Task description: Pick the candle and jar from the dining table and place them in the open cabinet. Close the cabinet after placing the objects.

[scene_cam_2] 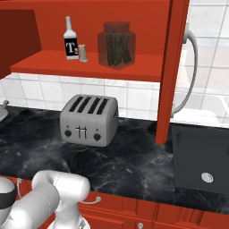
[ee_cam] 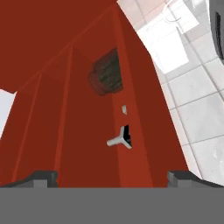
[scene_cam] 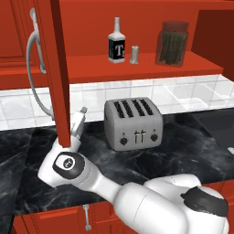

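Small pale candle and large clear glass jar sit on red cabinet shelf. Rigid red panelled door swings easily: push left face near free edge. Gripper fingers apart, empty.

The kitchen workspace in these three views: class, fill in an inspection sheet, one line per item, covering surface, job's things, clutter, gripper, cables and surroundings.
Surface: black marble counter with white veins, bearing a toaster.
Job's things: jar and candle stand upright on the red shelf of the cabinet; the cabinet door stands open.
Clutter: a bottle with a black label stands left of the candle on the shelf.
Gripper: the gripper points at the cabinet shelves, finger tips spread apart, holding nothing.
Cables: nothing seen.
Surroundings: white tiled wall, dark sink, red base cabinets below the counter.
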{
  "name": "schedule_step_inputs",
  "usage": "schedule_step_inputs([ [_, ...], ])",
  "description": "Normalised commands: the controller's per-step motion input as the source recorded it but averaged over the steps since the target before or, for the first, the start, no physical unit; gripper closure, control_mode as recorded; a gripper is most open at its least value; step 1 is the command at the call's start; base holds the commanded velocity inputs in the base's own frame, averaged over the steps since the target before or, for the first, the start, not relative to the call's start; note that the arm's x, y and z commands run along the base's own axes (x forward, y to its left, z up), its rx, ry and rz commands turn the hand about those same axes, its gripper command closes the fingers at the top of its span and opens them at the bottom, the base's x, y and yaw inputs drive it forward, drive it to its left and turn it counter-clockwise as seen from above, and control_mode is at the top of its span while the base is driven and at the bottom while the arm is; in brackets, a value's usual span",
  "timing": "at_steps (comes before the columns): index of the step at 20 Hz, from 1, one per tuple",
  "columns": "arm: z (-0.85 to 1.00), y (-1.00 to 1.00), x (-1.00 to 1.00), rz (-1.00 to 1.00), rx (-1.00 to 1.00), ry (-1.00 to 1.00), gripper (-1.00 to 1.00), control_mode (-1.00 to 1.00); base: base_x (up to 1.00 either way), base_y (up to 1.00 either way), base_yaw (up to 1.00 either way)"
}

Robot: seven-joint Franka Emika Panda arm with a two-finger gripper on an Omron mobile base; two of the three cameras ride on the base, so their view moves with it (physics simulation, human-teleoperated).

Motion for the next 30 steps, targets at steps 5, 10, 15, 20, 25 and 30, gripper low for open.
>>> schedule_step_inputs([
  [5, 0.0, 0.2, 0.02, -0.05, -0.09, 0.04, -1.0, -1.0, 0.0, 0.0, 0.0],
  [10, -0.04, 0.13, 0.01, -0.04, -0.08, 0.01, -1.0, -1.0, 0.0, 0.0, 0.0],
  [15, -0.1, 0.04, 0.0, -0.03, -0.05, 0.0, -1.0, -1.0, 0.0, 0.0, 0.0],
  [20, -0.07, 0.11, 0.05, -0.02, -0.06, 0.05, -1.0, -1.0, 0.0, 0.0, 0.0],
  [25, -0.02, 0.23, 0.17, -0.02, -0.07, 0.11, -1.0, -1.0, 0.0, 0.0, 0.0],
  [30, -0.02, 0.28, 0.2, -0.01, -0.08, 0.14, -1.0, -1.0, 0.0, 0.0, 0.0],
])
